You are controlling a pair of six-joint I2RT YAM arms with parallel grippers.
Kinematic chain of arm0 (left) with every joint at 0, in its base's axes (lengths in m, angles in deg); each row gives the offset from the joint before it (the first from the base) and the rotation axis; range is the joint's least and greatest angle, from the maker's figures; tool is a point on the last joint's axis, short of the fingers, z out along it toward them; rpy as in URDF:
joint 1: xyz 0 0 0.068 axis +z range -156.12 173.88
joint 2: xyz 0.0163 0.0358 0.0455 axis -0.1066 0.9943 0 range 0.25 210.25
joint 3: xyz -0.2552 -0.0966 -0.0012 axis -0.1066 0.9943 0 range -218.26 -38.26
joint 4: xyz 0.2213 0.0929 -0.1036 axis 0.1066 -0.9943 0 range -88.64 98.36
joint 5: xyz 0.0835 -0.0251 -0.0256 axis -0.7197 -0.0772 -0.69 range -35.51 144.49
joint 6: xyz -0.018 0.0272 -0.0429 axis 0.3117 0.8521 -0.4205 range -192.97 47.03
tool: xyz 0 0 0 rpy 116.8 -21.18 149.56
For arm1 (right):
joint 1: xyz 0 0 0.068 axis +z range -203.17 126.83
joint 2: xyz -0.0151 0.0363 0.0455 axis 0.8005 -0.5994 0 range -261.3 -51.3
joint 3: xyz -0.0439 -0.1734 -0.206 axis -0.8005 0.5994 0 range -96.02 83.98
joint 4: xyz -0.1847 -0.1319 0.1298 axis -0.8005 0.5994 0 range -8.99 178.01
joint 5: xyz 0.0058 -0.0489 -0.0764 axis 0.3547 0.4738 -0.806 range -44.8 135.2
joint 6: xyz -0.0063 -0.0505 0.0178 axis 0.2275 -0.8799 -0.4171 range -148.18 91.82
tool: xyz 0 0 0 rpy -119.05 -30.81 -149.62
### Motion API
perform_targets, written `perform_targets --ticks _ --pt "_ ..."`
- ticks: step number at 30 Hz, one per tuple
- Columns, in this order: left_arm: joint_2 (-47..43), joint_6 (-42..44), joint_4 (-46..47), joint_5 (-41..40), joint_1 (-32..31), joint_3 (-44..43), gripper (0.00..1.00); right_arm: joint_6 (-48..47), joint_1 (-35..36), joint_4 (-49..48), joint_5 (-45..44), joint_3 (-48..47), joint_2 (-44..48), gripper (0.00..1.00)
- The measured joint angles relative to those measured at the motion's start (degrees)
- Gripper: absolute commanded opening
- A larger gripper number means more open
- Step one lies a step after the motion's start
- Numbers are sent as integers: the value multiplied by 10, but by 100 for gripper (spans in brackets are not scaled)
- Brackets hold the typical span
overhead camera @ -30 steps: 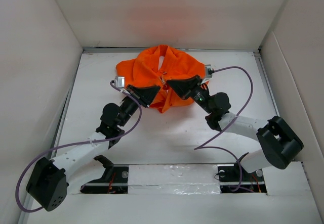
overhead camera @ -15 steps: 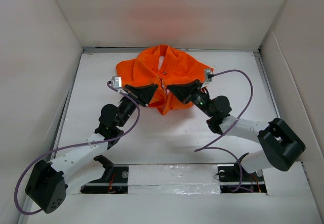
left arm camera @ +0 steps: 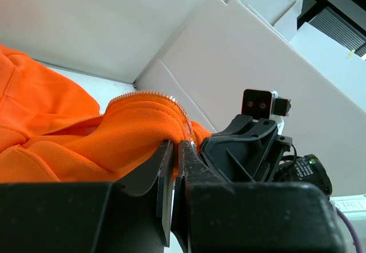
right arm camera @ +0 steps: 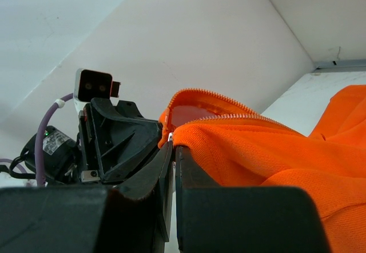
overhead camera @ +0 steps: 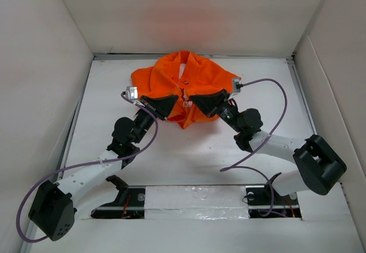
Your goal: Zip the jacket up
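Observation:
The bright orange jacket (overhead camera: 182, 84) lies bunched at the far middle of the table, its front open with silvery zipper teeth along both edges. My left gripper (overhead camera: 178, 101) is shut on the jacket's left front edge (left arm camera: 143, 127); the zipper teeth (left arm camera: 150, 95) curve over the fold above my jaws. My right gripper (overhead camera: 191, 100) is shut on the right front edge (right arm camera: 240, 144), with its zipper teeth (right arm camera: 229, 117) running off to the right. The two grippers face each other a few centimetres apart. Each wrist view shows the other gripper close behind the cloth.
White walls enclose the table on the left, far and right sides. Purple cables (overhead camera: 269, 101) loop from both wrists over the table. The arm bases (overhead camera: 194, 199) sit at the near edge.
The right arm's elbow has shifted slightly; both grippers stay shut on the jacket edges at nearly the same spot, the right one a touch lower.

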Motion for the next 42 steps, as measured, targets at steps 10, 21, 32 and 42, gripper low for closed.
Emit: perform_targets --ticks 10,21,32,42 --pt "4 0 -3 -3 0 0 0 -8 0 0 0 0 2 0" --pt "12 0 -3 -2 0 0 0 -15 0 0 0 -1 2 0" --pt "18 0 -3 2 0 0 0 -17 0 0 0 -1 2 0" --pt "18 0 -2 9 0 0 0 -17 0 0 0 -1 2 0"
